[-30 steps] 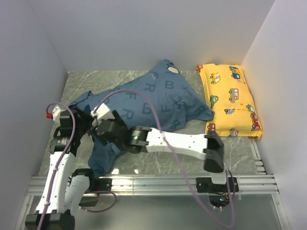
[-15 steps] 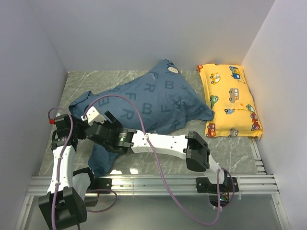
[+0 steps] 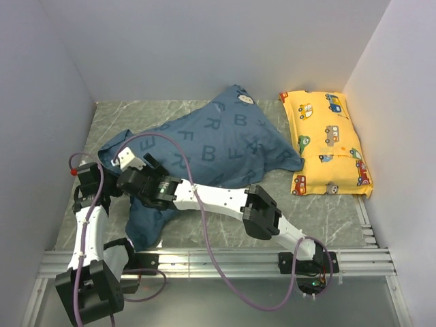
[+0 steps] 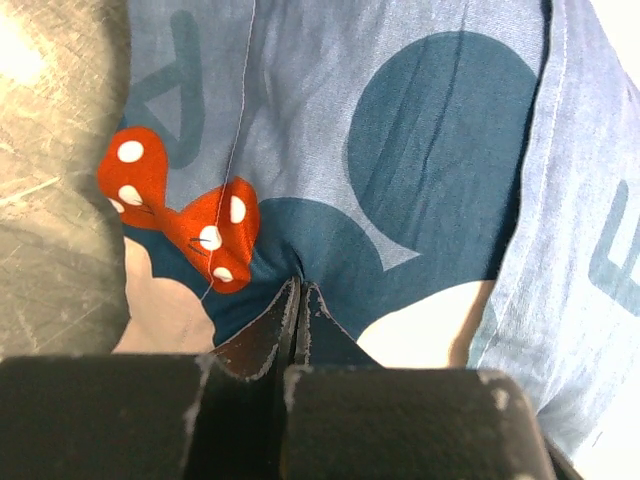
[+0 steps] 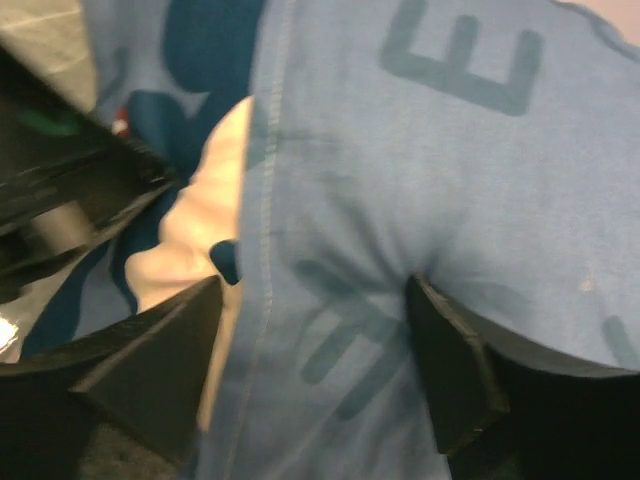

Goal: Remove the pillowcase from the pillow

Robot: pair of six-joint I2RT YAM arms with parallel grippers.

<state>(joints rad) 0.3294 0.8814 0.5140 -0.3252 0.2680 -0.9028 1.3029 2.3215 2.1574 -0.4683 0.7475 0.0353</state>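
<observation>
The right gripper (image 5: 312, 295) has its two black fingers (image 5: 450, 360) spread wide, with their tips pressed against the pillowcase (image 5: 420, 190). A broad swell of blue cloth lies between them, puckered at the right fingertip. The cloth carries darker letters, including an E further ahead. A stitched seam runs down just inside the left finger. Left of the seam is a cream and dark blue cartoon patch. Further left are a black robot part (image 5: 70, 190) and a corner of grey table (image 5: 40, 25).
</observation>
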